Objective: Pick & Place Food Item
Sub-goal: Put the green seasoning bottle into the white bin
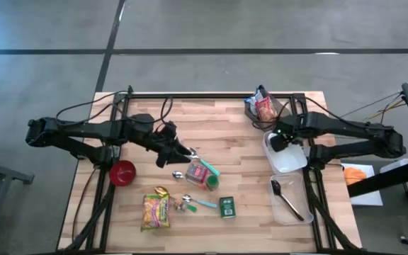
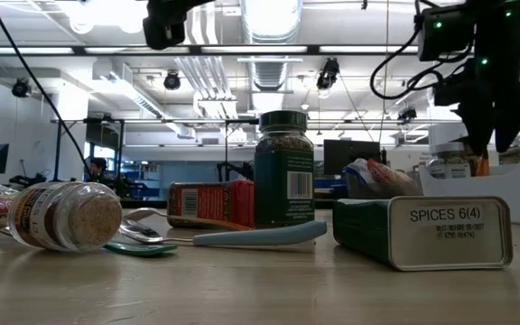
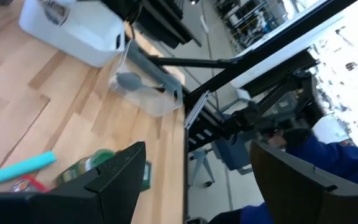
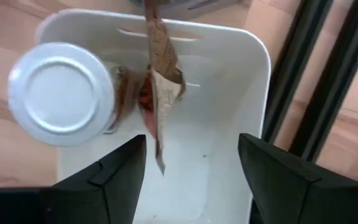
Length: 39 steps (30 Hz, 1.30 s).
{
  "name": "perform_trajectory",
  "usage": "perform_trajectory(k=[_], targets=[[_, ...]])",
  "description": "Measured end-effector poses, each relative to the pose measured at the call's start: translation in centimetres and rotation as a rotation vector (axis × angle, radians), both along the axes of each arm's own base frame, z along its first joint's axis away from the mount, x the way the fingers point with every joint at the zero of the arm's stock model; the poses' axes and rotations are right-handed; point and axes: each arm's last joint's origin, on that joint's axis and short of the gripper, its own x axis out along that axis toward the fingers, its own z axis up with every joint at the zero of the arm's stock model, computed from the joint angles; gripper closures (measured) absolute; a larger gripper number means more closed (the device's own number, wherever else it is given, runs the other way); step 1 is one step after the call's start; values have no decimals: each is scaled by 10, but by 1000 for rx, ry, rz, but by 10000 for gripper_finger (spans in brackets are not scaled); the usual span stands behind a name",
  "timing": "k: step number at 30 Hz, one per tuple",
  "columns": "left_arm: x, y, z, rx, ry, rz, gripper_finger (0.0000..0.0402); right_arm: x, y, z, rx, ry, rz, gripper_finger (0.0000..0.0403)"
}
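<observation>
A white bin point(image 1: 296, 166) stands at the table's right. Inside it a jar with a white lid point(image 4: 58, 93) stands upright, and a brown crinkled packet point(image 4: 161, 81) stands on edge beside the jar. My right gripper point(image 4: 191, 180) hangs open just above the bin, pointing down, one finger on either side of the packet's lower end and nothing between them held; in the high view it point(image 1: 280, 140) covers the bin's far part. My left gripper point(image 1: 188, 152) hovers open above mid-table near a green-lidded jar point(image 1: 207, 177), empty.
A clear tub point(image 1: 289, 202) with a black spoon sits near the bin. A snack bag point(image 1: 264, 108) lies at the far edge. A red bowl point(image 1: 122, 172) sits by the left arm's base; a noodle packet point(image 1: 156, 210), a teal-handled spoon point(image 1: 200, 203) and a green spice tin point(image 1: 227, 206) crowd the near middle.
</observation>
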Motion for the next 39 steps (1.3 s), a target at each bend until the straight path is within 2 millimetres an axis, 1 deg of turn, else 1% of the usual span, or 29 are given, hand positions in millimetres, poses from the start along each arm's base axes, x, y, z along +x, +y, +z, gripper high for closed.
perform_trajectory(k=[5,11,14,19,24,29,33,39], targets=[[-2,0,-7,35,59,4,113,-6,3,12,5,-89,-6,149],[-4,2,-15,65,111,14,113,-5,4,39,-5,-207,25,149],[-4,2,-20,69,128,14,113,-2,6,54,-11,-252,85,149],[-7,2,-27,73,202,14,113,12,11,78,-18,-296,245,149],[-11,2,-33,83,277,9,113,36,23,96,-52,-331,482,149],[-13,2,-37,98,316,0,113,69,42,104,-83,-323,751,149],[-16,1,-39,125,335,-40,113,99,60,105,-116,-328,947,149],[-23,1,-46,151,427,-64,112,143,82,100,-126,-280,1126,149]])
